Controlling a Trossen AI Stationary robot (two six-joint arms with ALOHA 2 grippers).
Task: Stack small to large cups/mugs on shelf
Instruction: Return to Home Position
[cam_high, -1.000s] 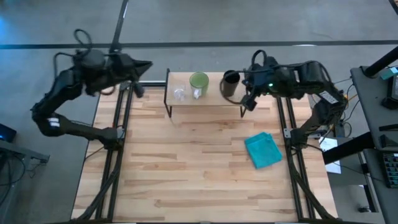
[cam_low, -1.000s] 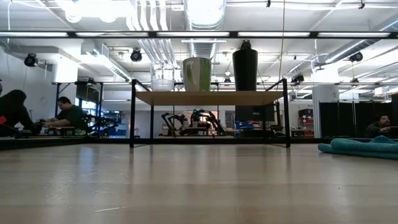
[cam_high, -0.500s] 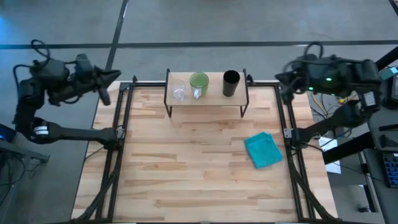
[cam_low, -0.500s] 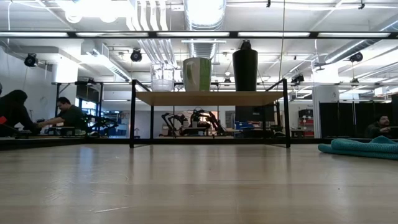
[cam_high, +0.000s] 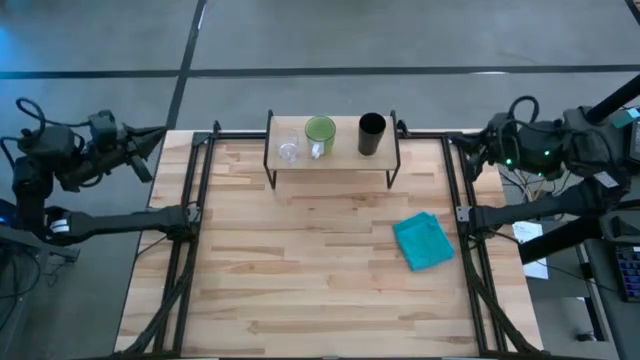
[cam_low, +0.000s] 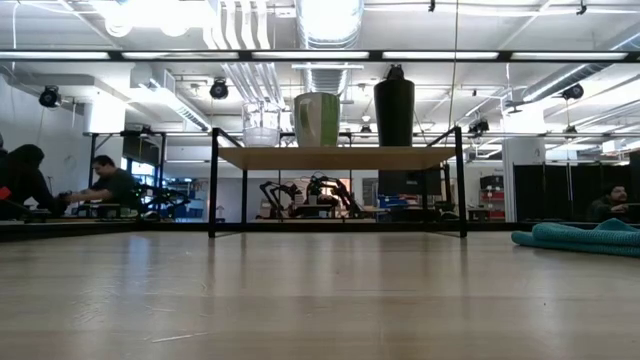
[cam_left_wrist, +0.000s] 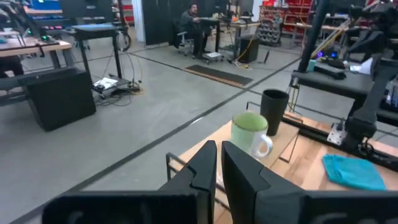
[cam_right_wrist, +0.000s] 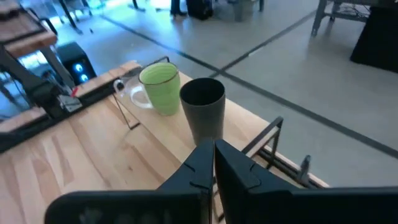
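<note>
My left gripper (cam_left_wrist: 217, 149) sits clenched and empty beyond the worktop's (cam_high: 300, 270) left edge, and my right gripper (cam_right_wrist: 213, 149) likewise over the right side rail. On the shelf (cam_high: 335, 164), upper centre, stand the glass cup (cam_high: 289, 150), green mug (cam_high: 320, 131) and black cup (cam_high: 371, 134), left to right.

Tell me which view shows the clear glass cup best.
The low view: the glass cup stands in full side profile on the shelf. The high view shows only its top; the right wrist view a faint glimpse beside the green mug; the left wrist view nothing.
</note>
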